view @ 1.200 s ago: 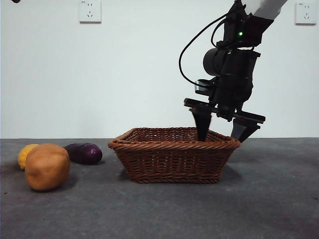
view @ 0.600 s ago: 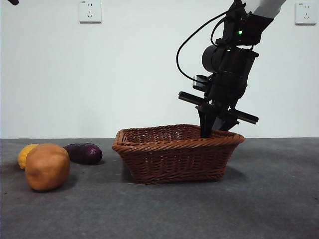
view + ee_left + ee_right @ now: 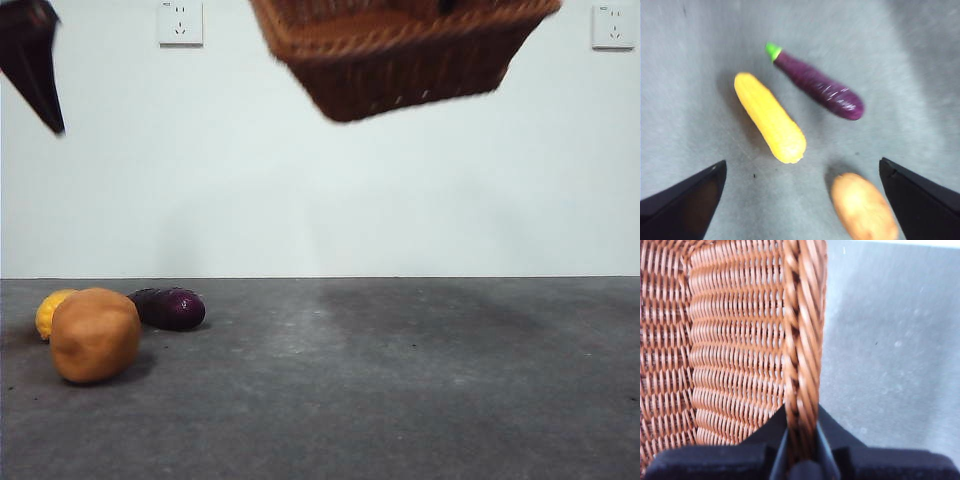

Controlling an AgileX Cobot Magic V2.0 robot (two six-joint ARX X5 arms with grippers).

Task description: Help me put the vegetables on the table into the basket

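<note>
Basket [image 3: 400, 60] lifted, right fingers [image 3: 802, 450] pinching rim

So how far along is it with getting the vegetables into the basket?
Nothing is in yet. The right claw is shut on the basket rim, holding it high off the table. The left claw hovers open over the potato, yellow piece and purple one, all left to load.

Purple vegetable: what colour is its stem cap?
Bright green on the purple vegetable, clearest in the left wrist view.

Basket [image 3: 400, 60] blurred, top cut off
</note>
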